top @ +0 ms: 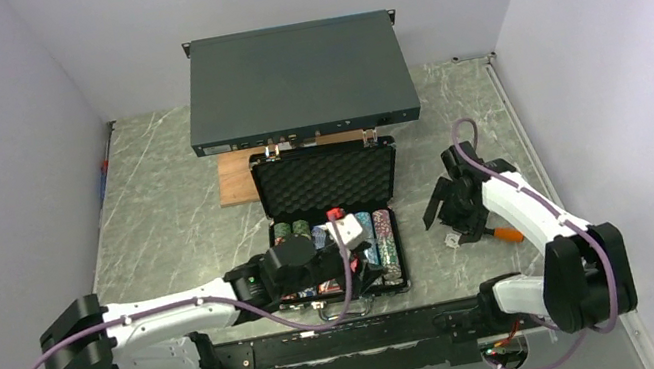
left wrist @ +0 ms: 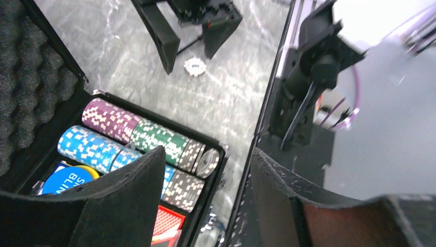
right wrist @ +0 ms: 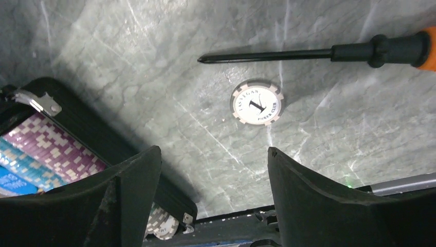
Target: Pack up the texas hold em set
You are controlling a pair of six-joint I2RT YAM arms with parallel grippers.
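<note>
The texas hold em set is a small black case (top: 327, 176) lying open mid-table, foam lid propped up at the back. Purple (left wrist: 108, 118), green (left wrist: 159, 139) and blue (left wrist: 92, 149) chip rows fill it, beside a red card deck (left wrist: 167, 224) and a blue disc (left wrist: 67, 180). My left gripper (left wrist: 207, 152) hovers open over the case's near right corner, nothing between its fingers. One loose white-and-grey chip (right wrist: 257, 104) lies flat on the table right of the case. My right gripper (right wrist: 213, 154) hangs open just above and short of it, holding nothing.
An orange-handled screwdriver (right wrist: 319, 51) lies just beyond the loose chip, its tip pointing toward the case. A large dark grey flat box (top: 298, 81) sits behind the case, with a wooden board (top: 234, 181) under its front edge. Walls close in on three sides.
</note>
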